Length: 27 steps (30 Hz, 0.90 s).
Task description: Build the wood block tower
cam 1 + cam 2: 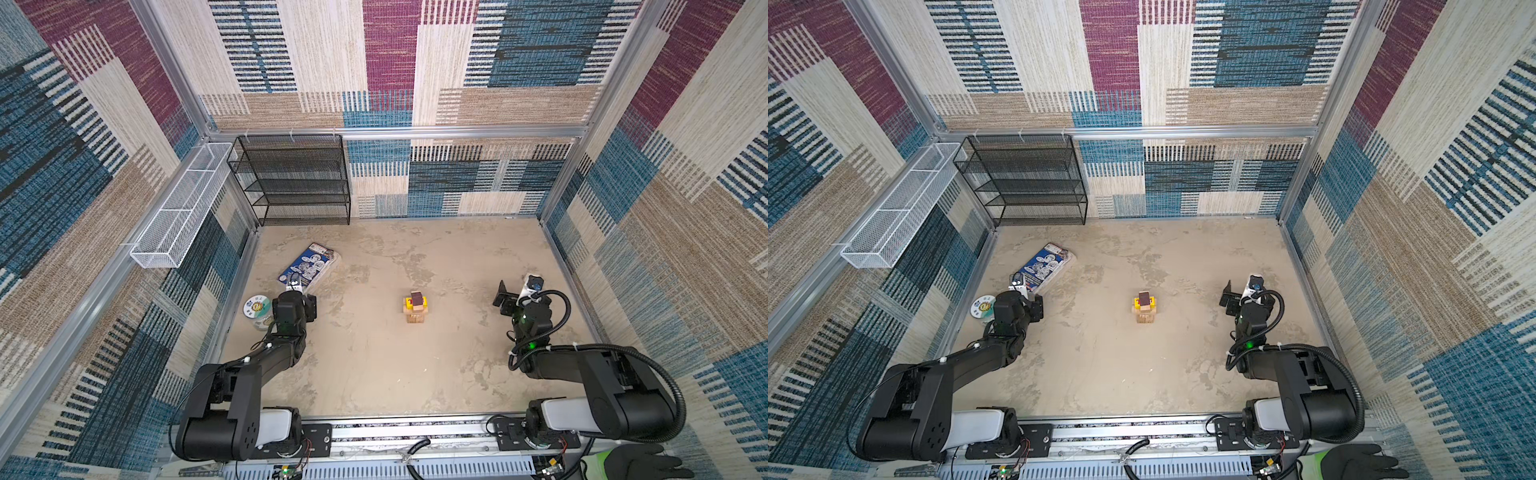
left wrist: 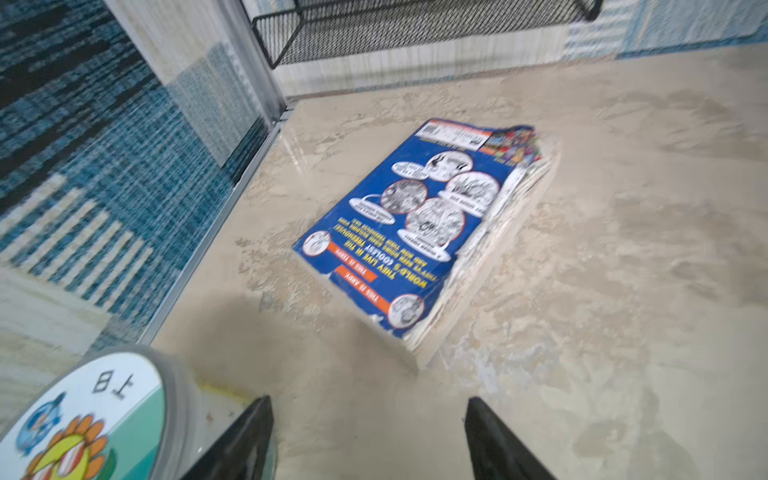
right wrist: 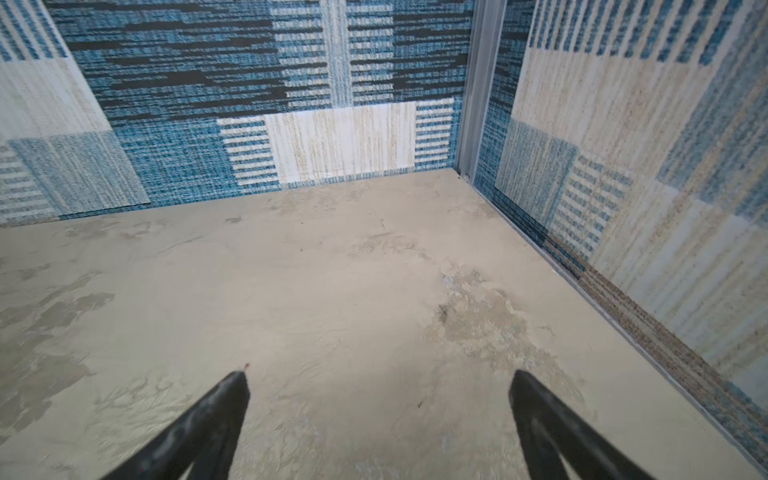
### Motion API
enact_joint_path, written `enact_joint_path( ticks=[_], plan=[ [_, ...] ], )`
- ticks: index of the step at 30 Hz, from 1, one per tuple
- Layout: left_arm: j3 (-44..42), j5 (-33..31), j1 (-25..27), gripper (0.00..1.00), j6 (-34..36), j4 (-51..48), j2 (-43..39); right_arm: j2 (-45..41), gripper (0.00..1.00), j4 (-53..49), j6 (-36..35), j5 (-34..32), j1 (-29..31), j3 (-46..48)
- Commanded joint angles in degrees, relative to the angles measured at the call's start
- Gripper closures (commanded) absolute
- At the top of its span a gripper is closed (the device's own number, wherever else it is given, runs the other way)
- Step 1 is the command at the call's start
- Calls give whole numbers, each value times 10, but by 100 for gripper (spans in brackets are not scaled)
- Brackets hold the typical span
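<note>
The mottled beige surface is mostly bare. A blue book and a round lidded tub lie at its left edge, clear of the building spot. The wood block tower stands mid-surface between the arms, where either could reach it, with a dark brown cube on top. The left tool and right tool hang well apart from it, both spread and empty, likely so nothing nudges the stack.
</note>
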State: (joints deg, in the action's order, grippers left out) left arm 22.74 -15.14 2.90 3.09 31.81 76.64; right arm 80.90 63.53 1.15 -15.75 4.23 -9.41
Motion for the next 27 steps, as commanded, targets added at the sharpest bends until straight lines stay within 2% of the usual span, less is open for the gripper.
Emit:
enact_joint_path(
  ticks=[1,3,4,6,8,9,10,12,14,17,27],
  plan=[
    [-5,79,-8,24,6,82,7,49,0,167,-50,88,-3,17],
    [-25,117,-13,24,-1,133,25,84,0,179,-47,96,-9,3],
    [-37,119,-15,23,-2,181,54,67,0,127,-36,107,-20,-11],
    [-49,99,-18,21,-3,302,129,75,0,116,-20,111,-34,-21],
    [-11,79,-23,15,-30,157,87,75,0,114,-19,113,-35,-22],
    [0,63,-27,13,-39,160,104,70,0,104,-19,114,-35,-24],
    [6,44,-29,2,-41,185,124,69,0,102,-18,114,-36,-23],
    [16,38,-32,1,-59,122,101,70,0,104,-18,114,-36,-24],
    [-1,38,-31,1,-50,186,116,70,0,107,-18,114,-36,-22],
    [7,37,-31,1,-52,160,111,70,0,105,-18,114,-36,-23],
    [5,37,-31,1,-49,168,113,71,0,108,-20,114,-35,-22]
  ],
)
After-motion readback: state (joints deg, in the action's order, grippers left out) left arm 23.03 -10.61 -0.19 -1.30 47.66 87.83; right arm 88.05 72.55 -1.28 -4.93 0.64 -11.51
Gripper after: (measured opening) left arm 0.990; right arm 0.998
